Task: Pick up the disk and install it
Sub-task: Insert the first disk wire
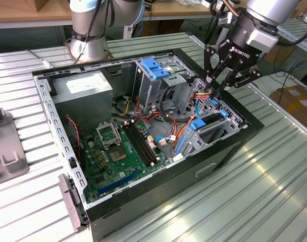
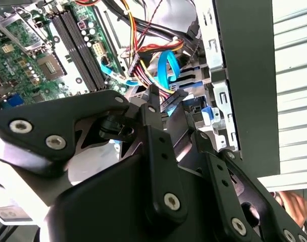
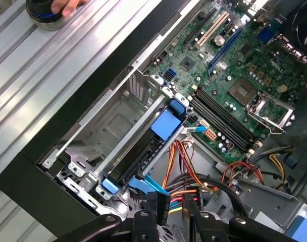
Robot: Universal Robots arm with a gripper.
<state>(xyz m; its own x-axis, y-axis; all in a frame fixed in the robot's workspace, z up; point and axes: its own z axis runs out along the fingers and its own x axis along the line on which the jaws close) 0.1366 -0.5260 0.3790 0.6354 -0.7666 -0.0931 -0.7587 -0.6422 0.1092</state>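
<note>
Claw [image 1: 217,86] hangs over the case's [image 1: 229,151] right edge, fingers nearly together and holding nothing, disk [image 3: 143,151] lying lengthwise in its bay just beneath.

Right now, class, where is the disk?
In the first wrist view, the disk sits in the metal drive cage at the case's edge, beside the coloured cables, just past the gripper.

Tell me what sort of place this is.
Probably a robotics lab or workshop: an opened computer case lies on a ribbed metal table, the gripper reaches inside, and cardboard boxes sit nearby.
</note>
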